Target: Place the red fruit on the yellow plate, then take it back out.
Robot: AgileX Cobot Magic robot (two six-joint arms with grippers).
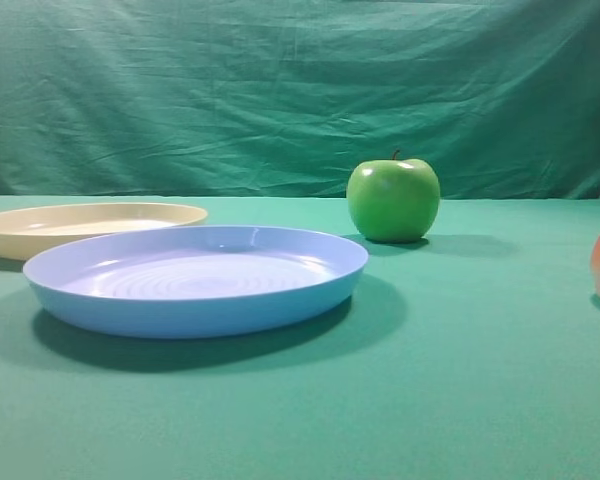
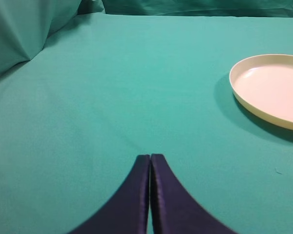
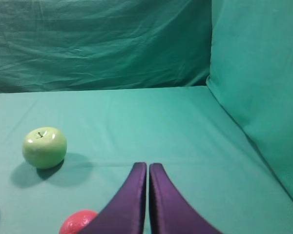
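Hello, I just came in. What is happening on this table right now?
Nothing is being handled at this moment. The left claw and the right claw are both shut and hold nothing. The red fruit lies on the green cloth, near the right claw and apart from the green apple. The yellow plate has nothing on it, and neither does the blue plate in front of it. The fruit is not yet on the plate.

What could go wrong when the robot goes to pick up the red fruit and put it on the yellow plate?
1. The right gripper is shut; its jaws must open before closing on the round red fruit, or they may nudge it into rolling.
2. The blue plate and green apple lie between the fruit and the yellow plate, so a low carry might clip them.
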